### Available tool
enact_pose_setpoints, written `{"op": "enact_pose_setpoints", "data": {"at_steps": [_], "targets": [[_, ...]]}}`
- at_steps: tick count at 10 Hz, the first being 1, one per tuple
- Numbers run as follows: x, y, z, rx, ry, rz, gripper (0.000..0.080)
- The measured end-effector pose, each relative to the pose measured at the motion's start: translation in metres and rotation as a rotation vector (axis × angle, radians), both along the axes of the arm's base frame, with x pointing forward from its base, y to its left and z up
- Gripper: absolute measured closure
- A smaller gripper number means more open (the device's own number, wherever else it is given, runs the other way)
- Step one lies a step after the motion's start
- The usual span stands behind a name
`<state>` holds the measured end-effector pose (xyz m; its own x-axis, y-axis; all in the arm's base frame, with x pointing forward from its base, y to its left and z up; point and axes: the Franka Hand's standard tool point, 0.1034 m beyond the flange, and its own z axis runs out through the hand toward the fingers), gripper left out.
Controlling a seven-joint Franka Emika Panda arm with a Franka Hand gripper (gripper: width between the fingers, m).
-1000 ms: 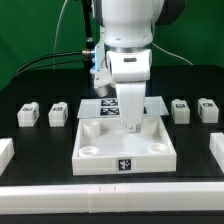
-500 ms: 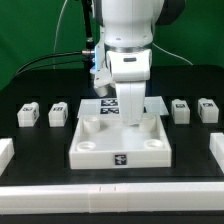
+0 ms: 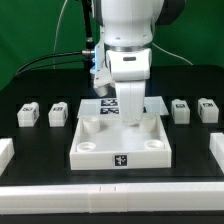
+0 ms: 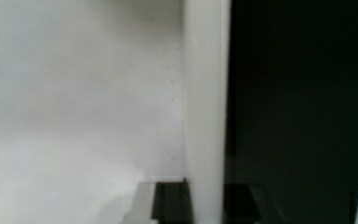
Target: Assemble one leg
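Observation:
Four small white legs with tags stand on the black table: two at the exterior view's left (image 3: 28, 114) (image 3: 58, 113) and two at the right (image 3: 180, 108) (image 3: 207, 107). None is held. My gripper (image 3: 129, 122) is down at the far edge of the large white square panel (image 3: 120, 142). In the wrist view the gripper (image 4: 206, 205) has its dark fingers (image 4: 171, 205) on either side of the panel's thin upright rim (image 4: 206, 80), closed against it. The panel's flat face (image 4: 69, 100) fills one side and the black table the other.
The marker board (image 3: 100, 108) lies just behind the panel, partly hidden by the arm. White rail blocks sit at the exterior view's left edge (image 3: 5, 152), right edge (image 3: 216, 150) and along the front (image 3: 110, 195).
Between one second ago and half a second ago the panel shifted slightly away and toward the exterior view's left with the gripper on its rim. Nothing has moved since.

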<state>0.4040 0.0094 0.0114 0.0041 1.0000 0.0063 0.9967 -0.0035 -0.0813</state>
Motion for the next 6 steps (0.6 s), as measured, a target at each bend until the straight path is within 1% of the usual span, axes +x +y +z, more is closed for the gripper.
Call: {"op": "enact_pose_setpoints", "data": {"at_steps": [3,4,6], "targets": [[0.001,0.001,0.000,0.000,-0.002,-0.004,0.0735],[0.004,0.003,0.001,-0.001,-0.007,-0.014,0.0735],[0.016,0.012,0.003,0.001,-0.023,-0.020,0.0735]]}}
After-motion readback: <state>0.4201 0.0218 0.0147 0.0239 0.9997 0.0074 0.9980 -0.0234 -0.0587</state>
